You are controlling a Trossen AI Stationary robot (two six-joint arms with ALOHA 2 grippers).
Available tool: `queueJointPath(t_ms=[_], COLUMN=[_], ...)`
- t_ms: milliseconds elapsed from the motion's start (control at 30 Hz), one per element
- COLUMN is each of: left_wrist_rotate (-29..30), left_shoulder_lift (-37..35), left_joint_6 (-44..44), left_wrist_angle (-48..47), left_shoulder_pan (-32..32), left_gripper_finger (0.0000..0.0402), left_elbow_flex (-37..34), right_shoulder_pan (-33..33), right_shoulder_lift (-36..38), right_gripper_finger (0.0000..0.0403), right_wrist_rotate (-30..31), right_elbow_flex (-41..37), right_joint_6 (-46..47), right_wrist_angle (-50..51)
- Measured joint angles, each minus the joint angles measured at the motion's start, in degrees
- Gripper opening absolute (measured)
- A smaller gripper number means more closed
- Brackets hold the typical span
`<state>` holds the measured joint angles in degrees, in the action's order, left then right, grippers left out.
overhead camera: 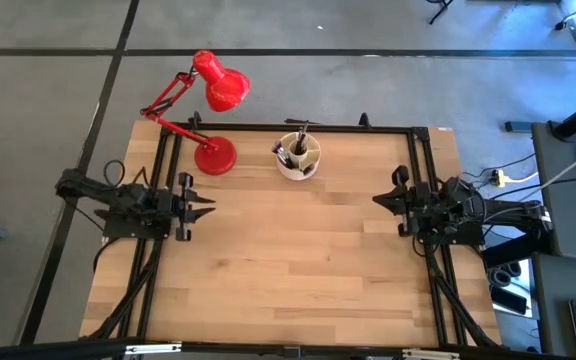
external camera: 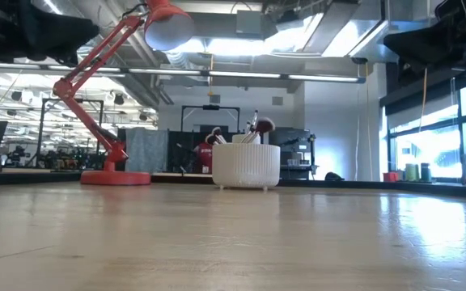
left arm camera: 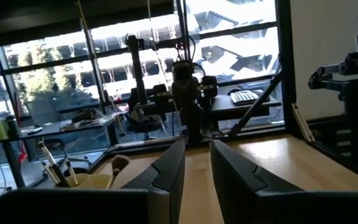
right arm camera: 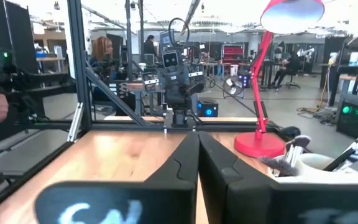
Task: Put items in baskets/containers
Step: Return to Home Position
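Note:
The round cream cup organiser (overhead camera: 298,160) stands on its base near the middle of the table's far edge, also in the low view (external camera: 246,166). Several thin dark-handled makeup brushes (overhead camera: 296,148) stand inside it, bristle tips up (external camera: 257,128), leaning on its rim and dividers. No brush lies on the table. My left gripper (overhead camera: 208,208) hovers at the table's left side, open by a narrow gap (left arm camera: 197,146). My right gripper (overhead camera: 378,200) waits at the right side, shut (right arm camera: 197,137). Both point toward the table's middle and are well away from the cup.
A red desk lamp stands on its base (overhead camera: 215,155) to the left of the cup, its head (overhead camera: 223,85) reaching out past the far edge. A black frame rail (overhead camera: 298,127) runs along the far edge. Bare wood (overhead camera: 298,260) lies between the arms.

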<state>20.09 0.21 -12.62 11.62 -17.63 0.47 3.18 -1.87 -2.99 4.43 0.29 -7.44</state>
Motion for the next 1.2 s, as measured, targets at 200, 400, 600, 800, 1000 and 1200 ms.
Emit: queueJointPath(t_ms=[200,400,600,800,1000,1200], left_wrist_rotate=[-7.46,-13.98,-14.63,-15.31,-15.31,-15.73], left_shoulder_lift=[0.00,0.02,0.50,1.56,1.08,-0.17], left_joint_6=[3.81,6.08,5.92,7.29,8.85,8.89], left_wrist_angle=[-3.30,-7.31,-10.24,-10.39,-4.98,-3.12], left_shoulder_pan=[6.00,10.12,12.63,15.23,15.63,15.59], left_gripper_finger=[0.0074,0.0074,0.0074,0.0074,0.0074,0.0074], left_elbow_flex=[0.00,0.00,0.00,0.00,0.00,0.17], right_shoulder_pan=[0.00,0.00,0.00,0.00,0.00,0.02], right_shoulder_lift=[0.00,0.02,0.02,0.02,0.92,1.81], right_gripper_finger=[0.0007,0.0012,0.0004,0.0009,0.0004,0.0008], right_wrist_rotate=[-0.15,-1.00,-0.23,-2.63,-7.77,-8.76], right_elbow_flex=[0.00,0.00,0.00,0.00,0.04,0.04], right_joint_6=[-2.29,-5.06,-4.42,-1.73,-0.84,2.06], right_wrist_angle=[0.09,4.21,12.53,12.88,3.60,3.46])
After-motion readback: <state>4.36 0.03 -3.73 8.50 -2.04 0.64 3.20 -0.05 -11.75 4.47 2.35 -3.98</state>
